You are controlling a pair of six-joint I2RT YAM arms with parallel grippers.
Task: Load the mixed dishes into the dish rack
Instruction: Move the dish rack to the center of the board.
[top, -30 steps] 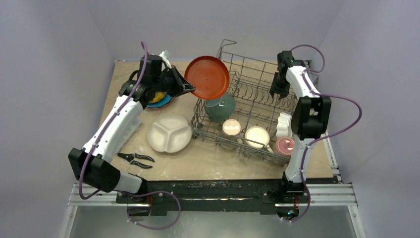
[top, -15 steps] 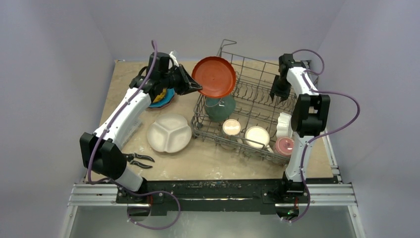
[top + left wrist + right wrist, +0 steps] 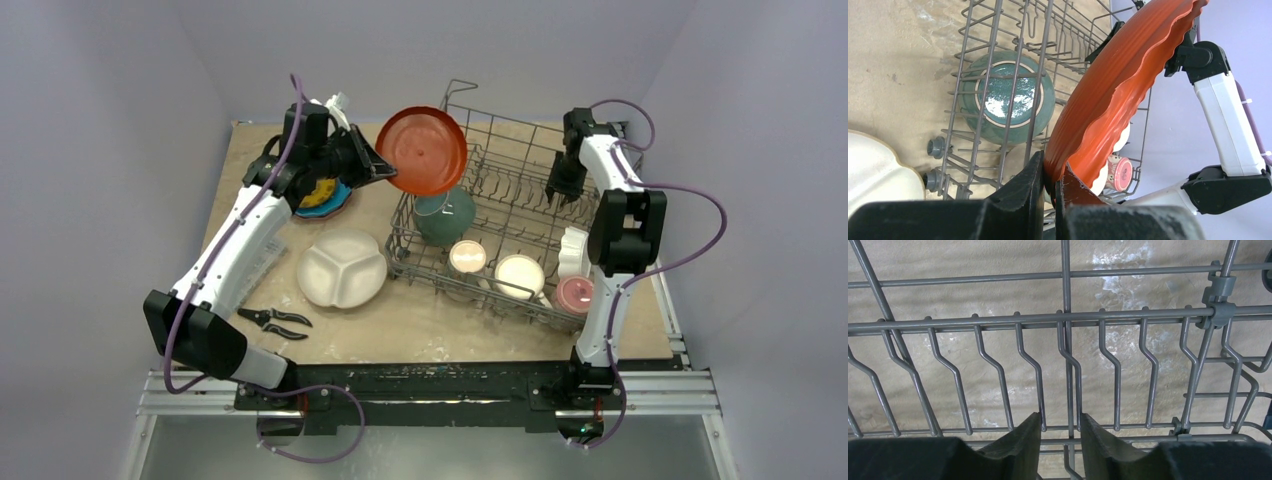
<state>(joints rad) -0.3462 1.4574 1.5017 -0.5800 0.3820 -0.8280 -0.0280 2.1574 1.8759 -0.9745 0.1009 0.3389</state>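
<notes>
Left gripper (image 3: pixel 388 178): shut on the lower left rim of the orange plate (image 3: pixel 422 150). In the wrist view the fingers (image 3: pixel 1030 182) pinch the scalloped edge from both sides.
Orange plate, position: held in the air above the left end of the dish rack (image 3: pixel 520 205), clear of the wires.
Orange plate, orientation: tilted on edge. From the pinched rim it rises to the right and away from the left gripper. The wrist view shows it nearly edge-on (image 3: pixel 1118 95), with its long line running away from the fingers over the rack (image 3: pixel 998 30). The top view shows one broad face, near-round.
Right gripper (image 3: pixel 563 192): low inside the far right part of the rack. Its fingers (image 3: pixel 1020 435) are slightly parted with nothing held, and a rack wire (image 3: pixel 1068 317) passes behind the gap.
Rack contents: teal bowl (image 3: pixel 445 215), upturned at the left end. Two cream mugs (image 3: pixel 467 257) (image 3: pixel 519 275) and a pink mug (image 3: pixel 575 293) stand along the near side.
Table, left of rack: white divided plate (image 3: pixel 342 268), with black-handled pliers (image 3: pixel 272 319) nearer.
</notes>
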